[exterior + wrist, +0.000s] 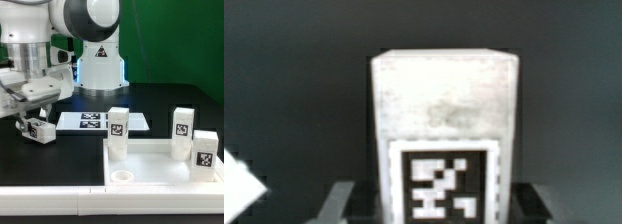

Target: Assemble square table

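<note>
The square table's top (160, 172) is a white tray lying at the exterior view's right. Three white tagged legs (118, 133) (182, 128) (204, 152) stand upright at its corners. An empty round socket (122, 177) shows at its near corner. My gripper (38, 128) hangs low over the black table at the exterior view's left, shut on a fourth leg (41, 128). In the wrist view this leg (441, 95) fills the middle, its tag facing the camera. The gripper (441, 203) has a dark finger (342, 200) against each side of the leg.
The marker board (100, 121) lies flat behind the tray, in front of the robot's base (100, 68). A long white rail (50, 192) runs along the near edge. A white corner (239, 188) of something shows in the wrist view.
</note>
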`<state>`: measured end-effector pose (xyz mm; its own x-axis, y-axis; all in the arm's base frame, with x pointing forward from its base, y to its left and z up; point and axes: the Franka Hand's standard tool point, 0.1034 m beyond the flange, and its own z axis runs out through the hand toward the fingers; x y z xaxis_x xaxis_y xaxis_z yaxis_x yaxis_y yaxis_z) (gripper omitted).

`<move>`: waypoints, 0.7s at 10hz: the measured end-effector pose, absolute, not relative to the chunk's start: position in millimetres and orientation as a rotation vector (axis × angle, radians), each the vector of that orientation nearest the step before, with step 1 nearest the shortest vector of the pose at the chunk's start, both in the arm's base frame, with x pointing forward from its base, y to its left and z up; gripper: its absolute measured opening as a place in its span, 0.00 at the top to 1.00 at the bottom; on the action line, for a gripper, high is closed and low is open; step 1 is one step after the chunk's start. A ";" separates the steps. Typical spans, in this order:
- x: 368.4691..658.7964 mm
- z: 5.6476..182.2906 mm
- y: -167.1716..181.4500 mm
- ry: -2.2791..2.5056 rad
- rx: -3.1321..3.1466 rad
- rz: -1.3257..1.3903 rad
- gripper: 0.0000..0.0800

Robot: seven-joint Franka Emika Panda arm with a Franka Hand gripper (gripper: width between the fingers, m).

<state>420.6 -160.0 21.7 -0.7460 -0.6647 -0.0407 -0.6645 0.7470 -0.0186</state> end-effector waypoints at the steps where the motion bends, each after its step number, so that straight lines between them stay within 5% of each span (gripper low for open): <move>1: 417.6 19.0 -157.8 2.970 -0.836 -0.069 0.64; 7: 408.5 13.1 -153.9 3.022 -0.054 -0.210 0.64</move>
<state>408.5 -153.9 13.1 -0.9931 -0.0433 -0.1090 -0.0278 0.9898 -0.1396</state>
